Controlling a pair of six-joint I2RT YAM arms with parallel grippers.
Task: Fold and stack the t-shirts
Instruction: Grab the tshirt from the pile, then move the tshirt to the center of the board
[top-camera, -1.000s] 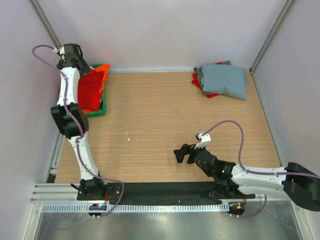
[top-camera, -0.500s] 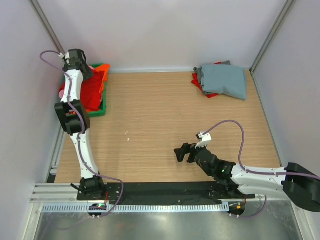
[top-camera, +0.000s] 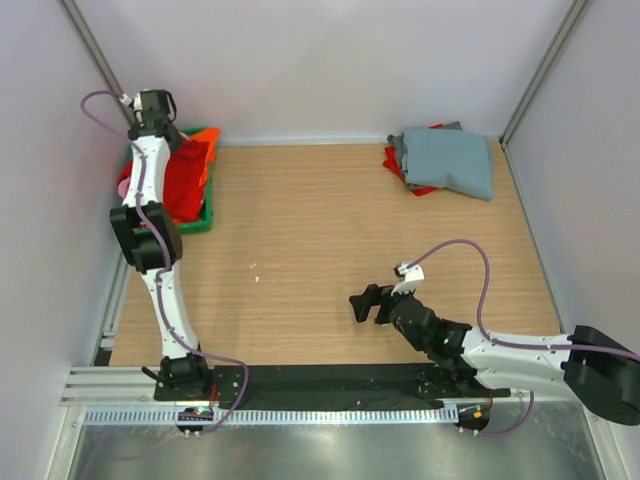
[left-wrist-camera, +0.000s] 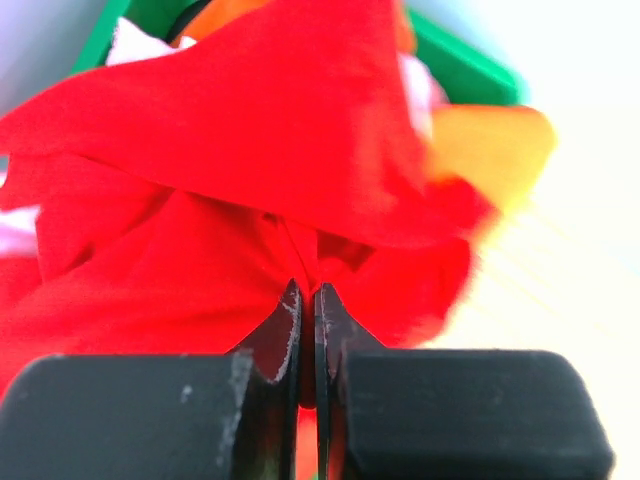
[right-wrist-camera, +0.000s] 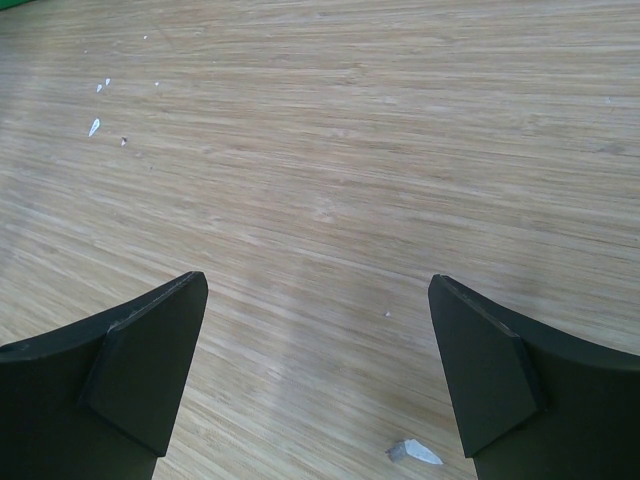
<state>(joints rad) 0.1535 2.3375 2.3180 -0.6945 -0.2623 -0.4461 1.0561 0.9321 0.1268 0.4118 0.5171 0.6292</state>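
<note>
A bright red t-shirt (top-camera: 182, 180) lies bunched in the green bin (top-camera: 205, 225) at the far left. An orange one (top-camera: 207, 150) and a bit of pink cloth (top-camera: 124, 186) are beside it. My left gripper (top-camera: 160, 130) reaches down into the bin. In the left wrist view its jaws (left-wrist-camera: 307, 290) are shut on a fold of the red t-shirt (left-wrist-camera: 250, 150), which rises in a peak in front of the orange cloth (left-wrist-camera: 490, 140). A folded grey-blue t-shirt (top-camera: 455, 160) lies on a red one (top-camera: 398, 165) at the back right. My right gripper (top-camera: 358, 303) stands open and holds nothing, low over bare wood (right-wrist-camera: 318, 283).
White walls and metal posts close in the table on three sides. The bin's green rim (left-wrist-camera: 460, 65) shows behind the cloth. Small white flecks (right-wrist-camera: 412, 452) lie on the wood near my right gripper.
My left gripper has gone from open to shut, pinching the red t-shirt, and its wrist has shifted slightly over the bin. The right arm has barely moved.
</note>
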